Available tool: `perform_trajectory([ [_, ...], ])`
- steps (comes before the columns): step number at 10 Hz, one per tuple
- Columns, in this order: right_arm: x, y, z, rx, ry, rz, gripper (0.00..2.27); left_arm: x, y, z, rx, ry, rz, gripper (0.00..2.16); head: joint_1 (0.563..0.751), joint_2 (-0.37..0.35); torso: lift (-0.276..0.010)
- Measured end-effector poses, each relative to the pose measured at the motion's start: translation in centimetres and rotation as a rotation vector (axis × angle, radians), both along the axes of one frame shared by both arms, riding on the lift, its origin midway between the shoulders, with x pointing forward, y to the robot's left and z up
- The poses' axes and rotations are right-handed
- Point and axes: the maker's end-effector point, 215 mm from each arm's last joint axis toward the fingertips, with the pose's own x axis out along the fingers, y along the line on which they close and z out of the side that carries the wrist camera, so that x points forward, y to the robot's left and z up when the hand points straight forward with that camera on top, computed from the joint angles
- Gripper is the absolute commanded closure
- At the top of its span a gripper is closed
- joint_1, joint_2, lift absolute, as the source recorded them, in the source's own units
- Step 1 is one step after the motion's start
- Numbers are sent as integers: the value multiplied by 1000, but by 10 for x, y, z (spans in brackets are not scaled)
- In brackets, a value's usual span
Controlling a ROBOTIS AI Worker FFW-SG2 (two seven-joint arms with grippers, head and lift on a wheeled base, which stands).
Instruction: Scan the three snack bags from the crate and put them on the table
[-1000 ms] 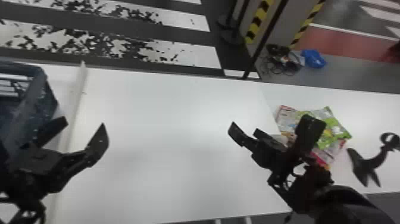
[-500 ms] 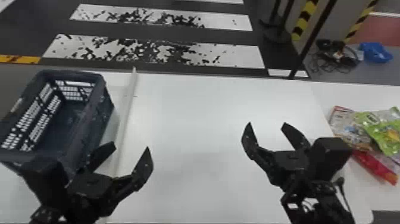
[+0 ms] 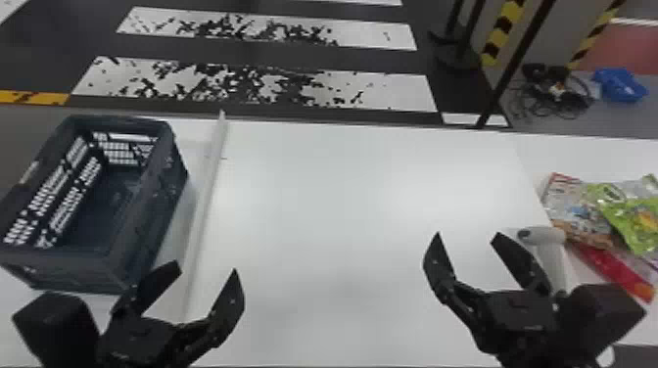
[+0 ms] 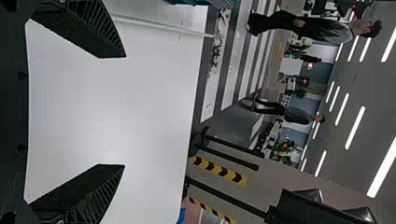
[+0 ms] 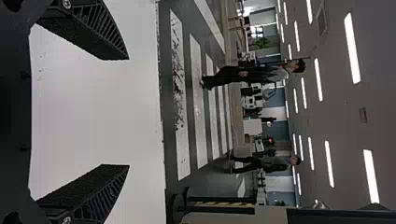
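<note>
In the head view, snack bags lie overlapping at the table's right: a green bag (image 3: 636, 215), a multicoloured bag (image 3: 577, 210) and a red one (image 3: 617, 269). A white scanner (image 3: 546, 244) lies left of them, partly behind my right gripper (image 3: 465, 237), which is open with nothing between its fingers. At lower left my left gripper (image 3: 208, 269) is also open, beside the crate (image 3: 152, 215), whose visible inside holds no bag. In the left wrist view, the left gripper (image 4: 124, 111) stands wide; in the right wrist view, so does the right gripper (image 5: 128, 112).
A raised white strip (image 3: 208, 195) runs across the table (image 3: 342, 195) just right of the crate. Beyond the far edge, black posts (image 3: 514, 63) stand on the floor, with cables (image 3: 558, 93) and a blue item (image 3: 621, 84) nearby.
The head view has swung left, bringing the whole crate into view and moving the bags toward the right edge. My right gripper has shifted from beside the bags to beside the scanner.
</note>
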Motion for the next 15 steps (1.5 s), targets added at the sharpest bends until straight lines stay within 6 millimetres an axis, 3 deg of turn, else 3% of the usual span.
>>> perform_trajectory([
  [4, -20, 0, -4, -14, 19, 22, 53, -17, 1, -7, 13, 7, 8, 19, 695, -98, -94],
  [15, -25, -1, 4, -8, 21, 16, 53, -13, 9, 9, 36, -51, 24, 16, 695, -86, -94],
])
